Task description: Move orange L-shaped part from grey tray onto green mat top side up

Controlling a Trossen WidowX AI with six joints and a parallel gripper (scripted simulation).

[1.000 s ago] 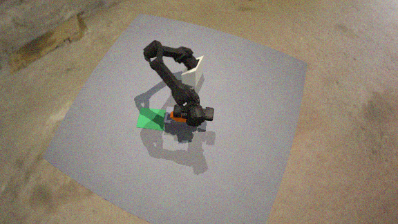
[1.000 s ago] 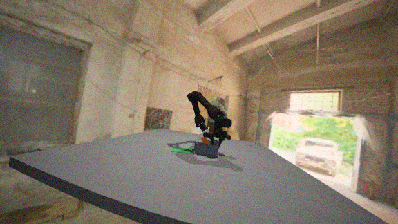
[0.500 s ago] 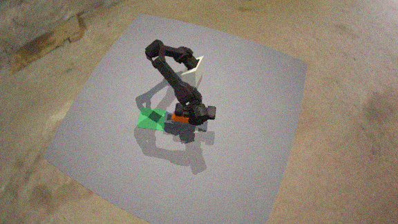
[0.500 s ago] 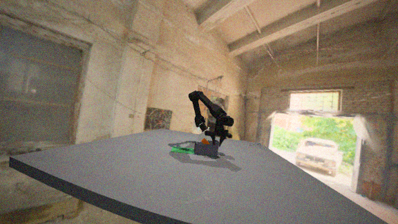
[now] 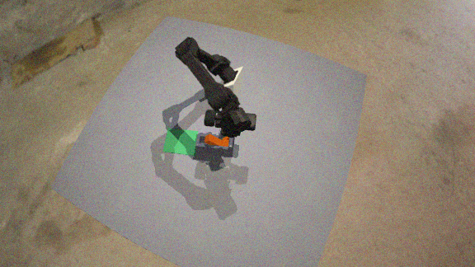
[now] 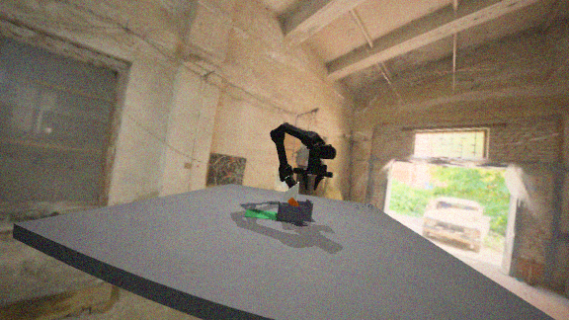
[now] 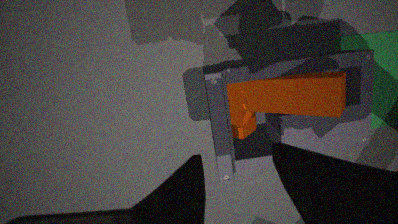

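Note:
The orange L-shaped part [image 5: 215, 140] [image 6: 293, 201] [image 7: 300, 95] lies in the grey tray [image 5: 206, 154] [image 6: 293, 213] [image 7: 218, 120]. It looks tilted: its plain end, toward the green mat [image 5: 171, 144] [image 6: 259, 215] [image 7: 387, 47], stands raised with its end face showing, and its L-shaped end sits low in the pocket. My gripper [image 7: 237, 157] [image 6: 309, 188] is partly open with nothing between the fingers. It hangs above the tray, clear of the part, on the L-end side. In the top view the fingertips are hidden under the gripper body.
The mat lies right beside the tray, at the raised end's side. A pale angular piece [image 5: 237, 77] is by the arm's base. The arm's shadow falls across the mat, the tray and the grey table top [image 5: 289, 185] [image 6: 163, 257].

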